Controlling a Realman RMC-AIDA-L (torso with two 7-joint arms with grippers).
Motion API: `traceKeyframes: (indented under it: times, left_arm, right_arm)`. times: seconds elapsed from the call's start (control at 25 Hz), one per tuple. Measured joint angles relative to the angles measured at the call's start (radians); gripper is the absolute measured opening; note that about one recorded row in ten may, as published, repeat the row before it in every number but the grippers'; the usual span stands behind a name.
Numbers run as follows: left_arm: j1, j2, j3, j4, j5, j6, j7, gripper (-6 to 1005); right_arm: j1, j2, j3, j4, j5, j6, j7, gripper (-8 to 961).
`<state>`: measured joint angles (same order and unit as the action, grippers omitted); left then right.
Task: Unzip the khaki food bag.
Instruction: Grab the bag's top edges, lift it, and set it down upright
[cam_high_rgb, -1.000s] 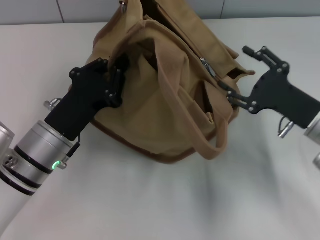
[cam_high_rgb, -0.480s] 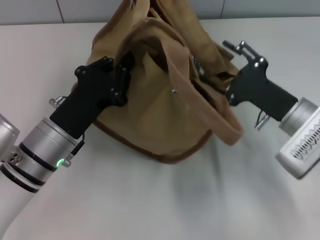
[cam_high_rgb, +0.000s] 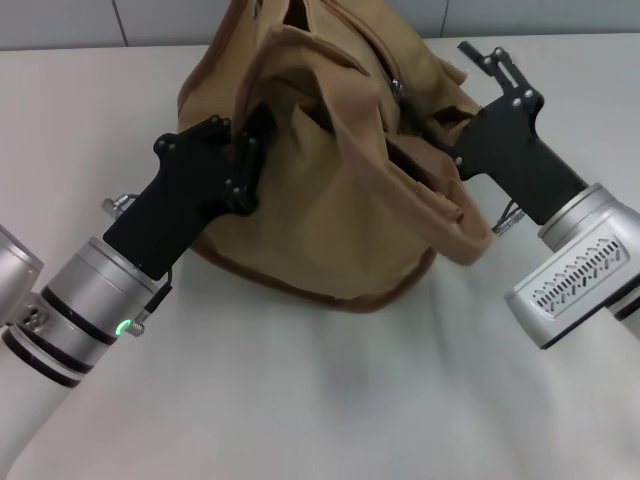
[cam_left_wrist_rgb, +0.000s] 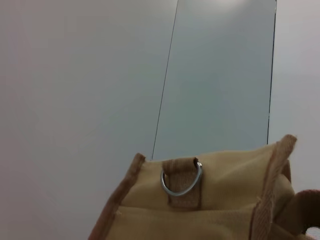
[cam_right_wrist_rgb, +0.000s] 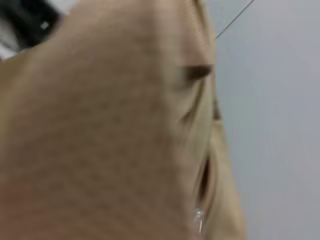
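Khaki food bag (cam_high_rgb: 330, 200), at the counter's (cam_high_rgb: 330, 400) far edge, between both arms.
Left gripper (cam_high_rgb: 245, 150) clenched on the bag's near-left side; right gripper (cam_high_rgb: 430, 150) open at the folds by the zipper, not gripping. Bare counter along the near edge.

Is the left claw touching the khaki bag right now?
Touching. In the head view the left claw presses into the side fabric of the khaki bag, with no gap visible.
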<state>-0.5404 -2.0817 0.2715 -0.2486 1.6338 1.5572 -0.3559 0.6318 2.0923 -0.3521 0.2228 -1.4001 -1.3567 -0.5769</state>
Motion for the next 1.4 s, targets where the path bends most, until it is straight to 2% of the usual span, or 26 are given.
traceKeyframes:
  times: [0.36, 0.6, 1.08, 1.4]
  left_arm:
    - [-0.006, 0.000, -0.001, 0.000, 0.000, -0.022, 0.000, 50]
    - [-0.006, 0.000, -0.003, -0.010, 0.000, -0.023, 0.005, 51]
    - [-0.001, 0.000, -0.004, -0.009, 0.000, -0.030, 0.005, 51]
    - [-0.006, 0.000, -0.001, -0.012, -0.001, -0.036, 0.006, 51]
  right_arm:
    - [-0.021, 0.000, 0.026, 0.053, -0.042, -0.089, -0.050, 788]
    - [-0.031, 0.000, 0.010, 0.063, -0.071, -0.094, -0.061, 783]
    - [-0.102, 0.000, 0.012, 0.058, -0.203, -0.116, -0.067, 773]
    - [-0.096, 0.000, 0.011, 0.077, -0.213, -0.121, -0.076, 767]
